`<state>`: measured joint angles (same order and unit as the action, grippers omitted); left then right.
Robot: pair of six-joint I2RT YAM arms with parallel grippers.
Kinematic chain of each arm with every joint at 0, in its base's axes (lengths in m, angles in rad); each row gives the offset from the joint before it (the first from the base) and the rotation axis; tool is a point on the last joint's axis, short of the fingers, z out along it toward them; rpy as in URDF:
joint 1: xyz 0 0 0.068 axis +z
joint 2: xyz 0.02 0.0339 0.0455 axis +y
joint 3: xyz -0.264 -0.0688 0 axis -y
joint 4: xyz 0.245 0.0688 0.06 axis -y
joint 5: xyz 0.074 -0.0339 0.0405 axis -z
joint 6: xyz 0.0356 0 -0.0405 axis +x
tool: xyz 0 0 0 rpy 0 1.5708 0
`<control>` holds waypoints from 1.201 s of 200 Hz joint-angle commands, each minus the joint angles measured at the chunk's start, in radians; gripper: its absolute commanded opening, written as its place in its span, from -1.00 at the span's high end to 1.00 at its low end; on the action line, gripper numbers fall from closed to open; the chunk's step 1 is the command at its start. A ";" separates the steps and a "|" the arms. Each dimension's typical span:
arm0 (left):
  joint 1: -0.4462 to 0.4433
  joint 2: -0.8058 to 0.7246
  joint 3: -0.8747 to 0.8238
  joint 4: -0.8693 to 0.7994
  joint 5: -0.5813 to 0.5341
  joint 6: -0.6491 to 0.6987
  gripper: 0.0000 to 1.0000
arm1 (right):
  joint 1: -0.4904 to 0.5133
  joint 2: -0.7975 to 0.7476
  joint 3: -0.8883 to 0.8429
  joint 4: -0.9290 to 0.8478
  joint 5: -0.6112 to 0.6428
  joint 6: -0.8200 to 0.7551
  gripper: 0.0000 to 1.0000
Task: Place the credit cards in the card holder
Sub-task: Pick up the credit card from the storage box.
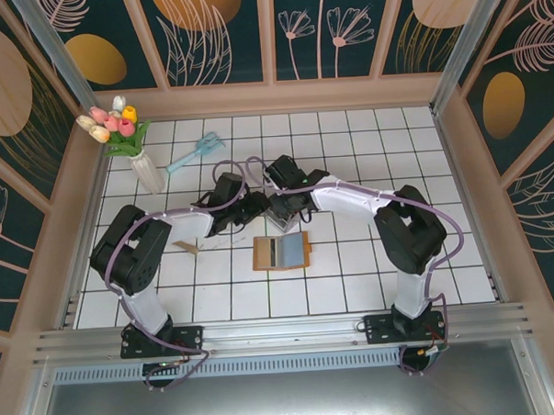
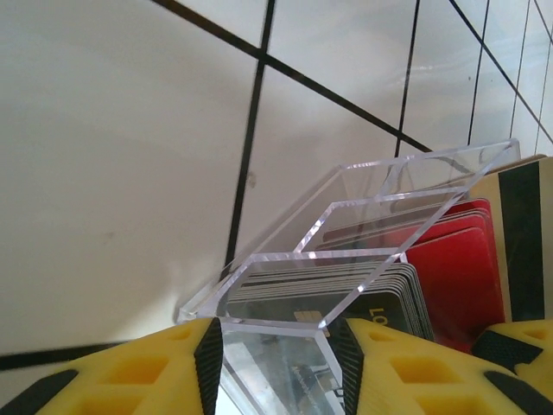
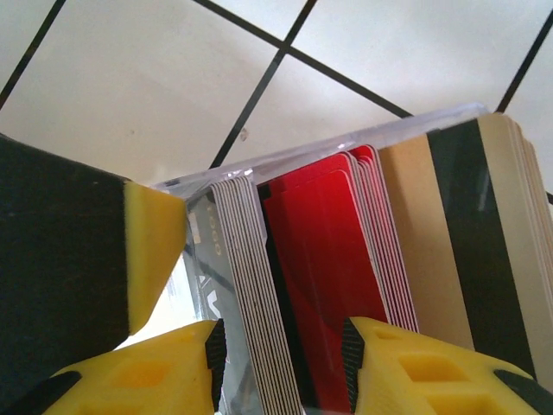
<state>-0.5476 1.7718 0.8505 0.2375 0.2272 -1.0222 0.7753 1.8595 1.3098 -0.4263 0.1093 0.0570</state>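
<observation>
White-tiled bench [image 1: 354, 287]; our left gripper [image 2: 278, 354] is open at the clear tray [image 2: 389, 186]; our right gripper [image 3: 281, 354] is open around credit cards [image 3: 320, 251]; card holder [image 1: 282, 251] lies open.

The tray [image 2: 406, 197] is clear, glossy plastic with bright edges. The credit cards [image 3: 320, 277] in it look smooth and shiny. The white tiled surface [image 2: 112, 156] looks glossy, and the card holder [image 1: 281, 251] is dull brown leather.

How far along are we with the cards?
Done: one card is in the holder. The card holder lies open and flat, with a tan, black-striped card in it. In hand: the left gripper has its jaws open at the clear tray, and the right gripper has its jaws astride grey and red credit cards stacked in it. Left: lift cards out, slot every one in.
</observation>
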 commanded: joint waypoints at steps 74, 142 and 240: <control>0.025 -0.212 -0.142 0.012 -0.133 -0.075 -0.04 | 0.018 -0.005 -0.012 0.006 -0.031 -0.041 0.07; 0.028 -0.246 -0.186 0.014 -0.172 -0.110 -0.04 | 0.037 0.063 0.003 -0.022 0.057 -0.071 0.01; 0.030 -0.233 -0.171 0.013 -0.149 -0.100 -0.05 | 0.054 0.011 0.002 0.001 0.178 -0.057 0.35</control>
<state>-0.5232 1.5448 0.6731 0.2504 0.0769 -1.1202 0.8276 1.8858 1.3090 -0.4229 0.2405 -0.0025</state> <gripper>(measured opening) 0.525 0.340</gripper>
